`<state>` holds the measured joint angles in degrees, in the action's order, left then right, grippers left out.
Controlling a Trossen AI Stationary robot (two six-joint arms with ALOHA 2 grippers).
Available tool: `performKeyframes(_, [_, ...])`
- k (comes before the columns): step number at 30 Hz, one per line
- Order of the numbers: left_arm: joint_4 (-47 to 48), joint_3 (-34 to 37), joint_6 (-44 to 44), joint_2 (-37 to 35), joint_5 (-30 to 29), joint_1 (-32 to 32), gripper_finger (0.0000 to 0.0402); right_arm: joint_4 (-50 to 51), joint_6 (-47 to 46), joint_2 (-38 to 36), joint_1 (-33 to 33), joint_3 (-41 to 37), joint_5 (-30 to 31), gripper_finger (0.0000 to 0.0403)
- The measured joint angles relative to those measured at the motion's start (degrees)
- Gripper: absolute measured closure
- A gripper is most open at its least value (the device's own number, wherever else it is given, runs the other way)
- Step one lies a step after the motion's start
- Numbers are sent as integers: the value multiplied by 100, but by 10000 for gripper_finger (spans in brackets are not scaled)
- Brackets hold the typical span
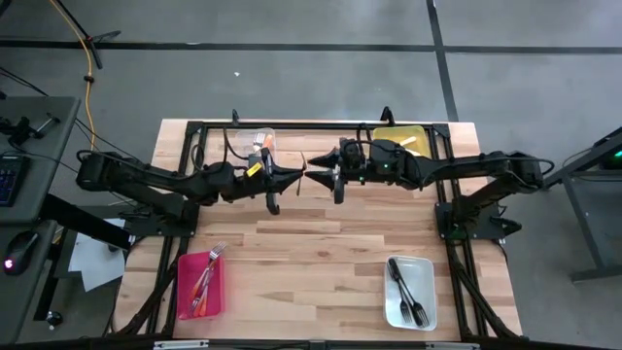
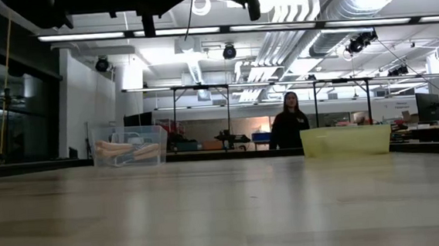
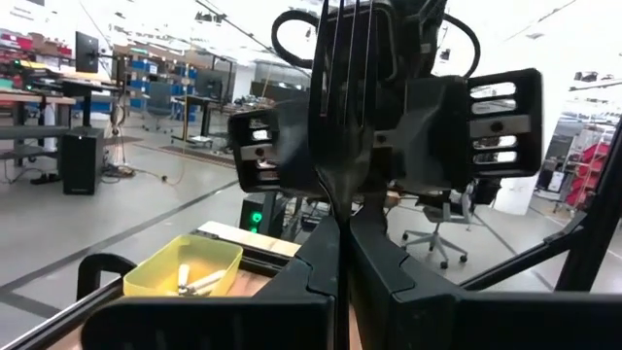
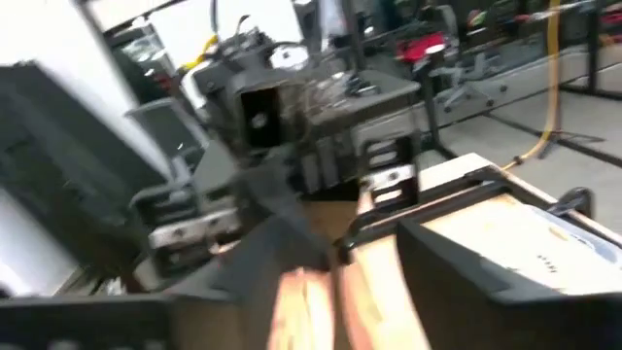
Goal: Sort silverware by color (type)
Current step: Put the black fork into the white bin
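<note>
While left hand [image 1: 297, 176] clamps dark fork [image 3: 342, 117], right hand [image 1: 313, 178] faces it, grip unclear; yellow bin [image 1: 398, 139] behind.

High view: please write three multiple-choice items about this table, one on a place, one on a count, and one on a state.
1. Where in the high view is the white bin?
A. top left
B. bottom right
C. centre

2. How many bins stand on the table?
A. two
B. three
C. four

3. What is the state of the left claw?
A. shut on a dark fork
B. open and empty
C. shut on a bin

Answers:
1 B: it lies at the lower right corner.
2 C: there is a clear bin, a yellow bin, a pink bin and the white one.
3 A: the left wrist view shows the fork pinched between its fingers.
</note>
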<state>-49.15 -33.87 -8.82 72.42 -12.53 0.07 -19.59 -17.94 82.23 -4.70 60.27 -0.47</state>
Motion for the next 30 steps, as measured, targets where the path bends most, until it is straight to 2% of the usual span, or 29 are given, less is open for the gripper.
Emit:
performKeyframes(3, [-2,0,1,0,55,41,401,-21,-19,40,32,7,396,158])
performKeyframes(6, [-1,0,6,0,105,91,401,-112,-80,110,29,9,463,121])
performKeyframes(10, [54,0,39,0,-35,161,401,-328,-151,168,29,9,361,113])
performKeyframes(13, [74,1,156,0,-88,184,401,-394,-183,244,42,9,562,112])
performKeyframes(20, [501,-109,355,26,-477,180,401,-483,-302,611,42,209,1450,112])
performKeyframes(24, [896,-328,654,46,-631,179,401,-189,-270,812,40,481,1773,123])
performKeyframes(27, [1099,-374,761,46,-832,177,401,-118,-265,837,40,546,1824,157])
performKeyframes(30, [1109,-374,886,46,-966,177,401,-71,-273,814,47,549,1825,214])
